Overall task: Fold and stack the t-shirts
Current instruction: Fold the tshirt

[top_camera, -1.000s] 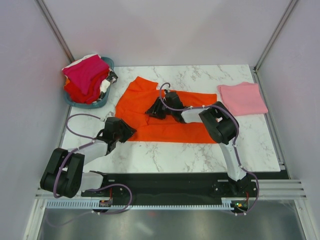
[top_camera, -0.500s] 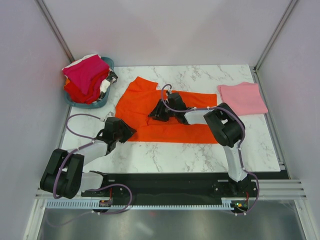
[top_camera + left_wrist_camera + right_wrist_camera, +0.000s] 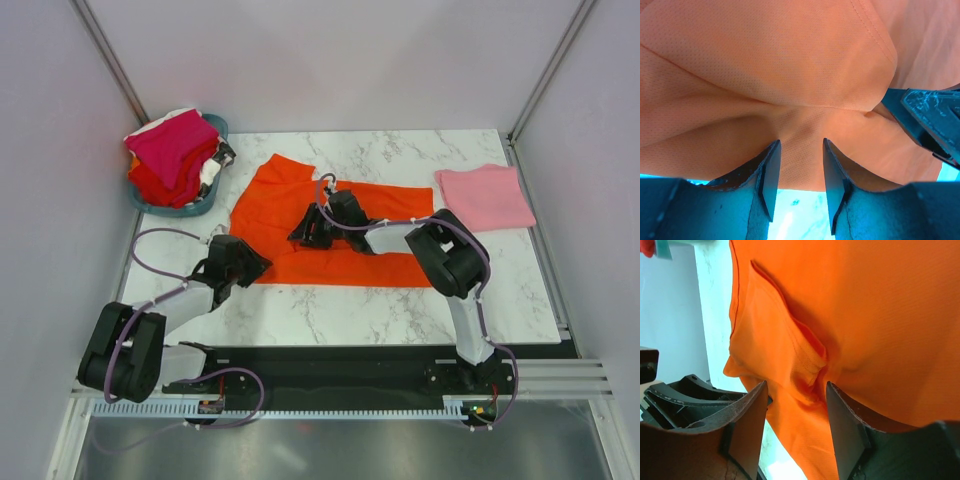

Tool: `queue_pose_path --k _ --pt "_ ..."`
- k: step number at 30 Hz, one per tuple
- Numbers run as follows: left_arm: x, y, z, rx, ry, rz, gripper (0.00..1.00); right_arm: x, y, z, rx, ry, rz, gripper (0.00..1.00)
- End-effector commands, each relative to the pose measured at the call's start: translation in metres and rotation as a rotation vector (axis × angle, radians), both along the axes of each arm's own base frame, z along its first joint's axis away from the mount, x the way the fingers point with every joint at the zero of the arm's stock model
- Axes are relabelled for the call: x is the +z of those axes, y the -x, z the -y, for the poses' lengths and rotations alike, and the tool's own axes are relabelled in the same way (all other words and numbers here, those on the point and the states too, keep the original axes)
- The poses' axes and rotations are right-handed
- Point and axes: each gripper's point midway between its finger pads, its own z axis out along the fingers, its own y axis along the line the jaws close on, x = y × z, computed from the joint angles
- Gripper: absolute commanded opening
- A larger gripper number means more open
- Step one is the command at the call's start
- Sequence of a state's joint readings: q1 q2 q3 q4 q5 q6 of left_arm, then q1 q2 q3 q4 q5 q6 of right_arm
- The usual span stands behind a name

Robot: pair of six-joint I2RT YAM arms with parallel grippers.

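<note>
Left fingers [image 3: 799, 172] part open over orange shirt [image 3: 330, 225] hem — right fingers [image 3: 796, 390] apart, low over cloth.

From high behind the arm bases we look down over the whole bench [image 3: 330, 310]. Each wrist camera sits very close over cloth, peering out between its own jaws. All three views share the orange-red t-shirt [image 3: 290, 215] [image 3: 790, 75] [image 3: 880, 315]; the right wrist also catches the left gripper [image 3: 685, 390].
</note>
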State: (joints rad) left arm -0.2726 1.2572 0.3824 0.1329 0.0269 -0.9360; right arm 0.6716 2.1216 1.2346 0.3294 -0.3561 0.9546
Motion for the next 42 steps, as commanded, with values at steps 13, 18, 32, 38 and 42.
queue_pose_path --k 13,18,32,38,42 --pt "0.01 -0.006 -0.002 -0.004 -0.027 0.039 0.47 -0.001 -0.001 -0.034 0.038 -0.117 -0.045 0.5" --pt "0.01 -0.005 -0.003 -0.004 -0.029 0.037 0.47 0.004 -0.009 -0.04 0.04 -0.131 -0.037 0.44" --pt "0.002 0.0 -0.004 -0.005 -0.036 0.015 0.47 -0.002 -0.027 -0.042 0.003 -0.125 -0.013 0.4" --pt "0.002 0.0 -0.005 -0.006 -0.037 0.017 0.47 0.001 -0.034 -0.035 -0.037 -0.146 0.004 0.43" --pt "0.002 0.0 -0.005 -0.006 -0.037 0.015 0.47 0.006 -0.04 -0.034 -0.043 -0.165 0.016 0.42"
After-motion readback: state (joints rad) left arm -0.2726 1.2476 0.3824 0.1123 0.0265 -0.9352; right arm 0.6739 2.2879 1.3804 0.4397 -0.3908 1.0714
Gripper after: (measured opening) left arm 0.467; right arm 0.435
